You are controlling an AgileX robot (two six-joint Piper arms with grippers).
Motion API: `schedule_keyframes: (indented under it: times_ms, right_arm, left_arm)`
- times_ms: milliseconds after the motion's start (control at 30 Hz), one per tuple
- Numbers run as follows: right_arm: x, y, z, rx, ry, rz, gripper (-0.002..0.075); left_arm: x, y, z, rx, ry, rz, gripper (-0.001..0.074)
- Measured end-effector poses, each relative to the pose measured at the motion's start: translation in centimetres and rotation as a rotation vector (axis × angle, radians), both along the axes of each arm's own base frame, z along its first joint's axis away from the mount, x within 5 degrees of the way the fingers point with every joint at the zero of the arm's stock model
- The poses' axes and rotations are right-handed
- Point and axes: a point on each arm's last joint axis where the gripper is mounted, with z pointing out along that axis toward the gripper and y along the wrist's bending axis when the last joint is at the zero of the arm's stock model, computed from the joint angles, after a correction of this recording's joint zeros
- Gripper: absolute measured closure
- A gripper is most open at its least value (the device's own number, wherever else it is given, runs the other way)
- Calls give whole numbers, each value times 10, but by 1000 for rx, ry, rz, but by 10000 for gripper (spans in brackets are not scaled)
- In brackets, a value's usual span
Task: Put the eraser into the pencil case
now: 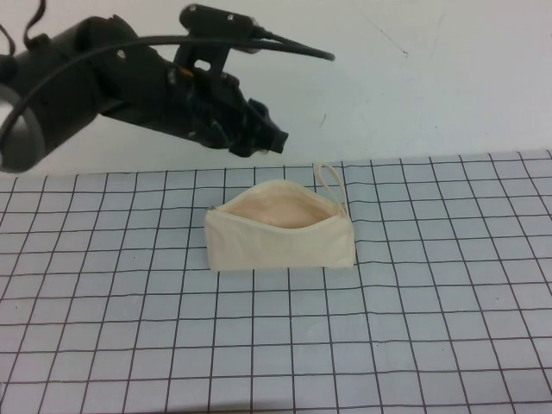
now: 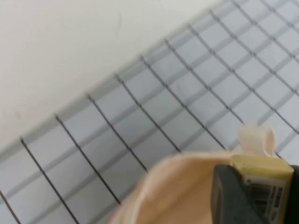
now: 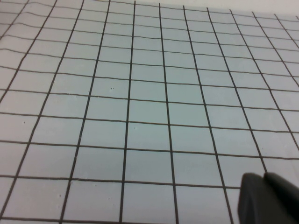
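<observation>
The pencil case (image 1: 280, 233) is a cream-white pouch standing open on the grid mat, its peach lining and loop strap (image 1: 329, 179) showing. My left gripper (image 1: 274, 138) hovers above and behind the pouch's far left rim. In the left wrist view it is shut on the eraser (image 2: 261, 184), a tan-yellow block with a barcode label, held over the pouch's open mouth (image 2: 177, 191) near the strap (image 2: 256, 138). My right gripper (image 3: 271, 198) shows only in the right wrist view, fingertips together over bare mat; it is out of the high view.
The grid mat (image 1: 431, 328) covers the table's near part. Plain white table surface (image 1: 414, 78) lies behind it. The left arm's black body and cables (image 1: 103, 78) fill the upper left.
</observation>
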Motion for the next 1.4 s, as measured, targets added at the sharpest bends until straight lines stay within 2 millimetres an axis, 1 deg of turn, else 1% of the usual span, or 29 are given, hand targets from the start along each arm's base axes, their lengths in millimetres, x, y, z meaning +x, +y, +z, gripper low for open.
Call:
schedule_keyframes:
  times_ms: [67,100,133,200,300,367,433,467,500,567,600,667,733,800,900,933,1000,1067,1167,1333,1400]
  right_arm:
    - [0,0,0,0,0,0,727]
    - [0,0,0,0,0,0,727]
    - [0,0,0,0,0,0,727]
    - [0,0,0,0,0,0,727]
    - [0,0,0,0,0,0,727]
    - [0,0,0,0,0,0,727]
    - [0,0,0,0,0,0,727]
    - [0,0,0,0,0,0,727]
    - [0,0,0,0,0,0,727]
    - [0,0,0,0,0,0,727]
    - [0,0,0,0,0,0,727]
    - [0,0,0,0,0,0,727]
    - [0,0,0,0,0,0,727]
    - [0,0,0,0,0,0,727]
    - [0,0,0,0,0,0,727]
    - [0,0,0,0,0,0,727]
    - [0,0,0,0,0,0,727]
    - [0,0,0,0,0,0,727]
    - [0,0,0,0,0,0,727]
    - [0,0,0,0,0,0,727]
    - [0,0,0,0,0,0,727]
  left_arm:
    - [6,-3,-4,0,-36,5,545]
    - [8,-3,-7,10,-45,0,529]
    - [10,-4,-11,17,-47,-3,496]
    - [14,-5,-18,25,-42,-6,386]
    - [17,-5,-21,28,-53,2,240]
    - [18,-5,-20,24,-66,10,209]
    - [17,-3,-14,22,-86,15,238]
    - [16,-1,-9,27,-102,15,286]
    - [14,1,-2,36,-120,14,356]
    - [9,7,15,38,-163,28,542]
    - [5,11,27,42,-192,38,607]
    - [-7,19,48,56,-246,51,675]
    - [-23,29,75,62,-313,81,710]
    - [-42,40,102,68,-379,125,723]
    - [-70,58,135,54,-455,225,731]
    - [-81,65,144,51,-481,258,732]
    - [-101,77,153,43,-515,308,734]
    - [-125,89,157,34,-537,348,735]
    - [-154,101,143,3,-530,389,735]
    - [-201,117,96,-23,-507,402,735]
    - [-223,125,83,-32,-521,402,735]
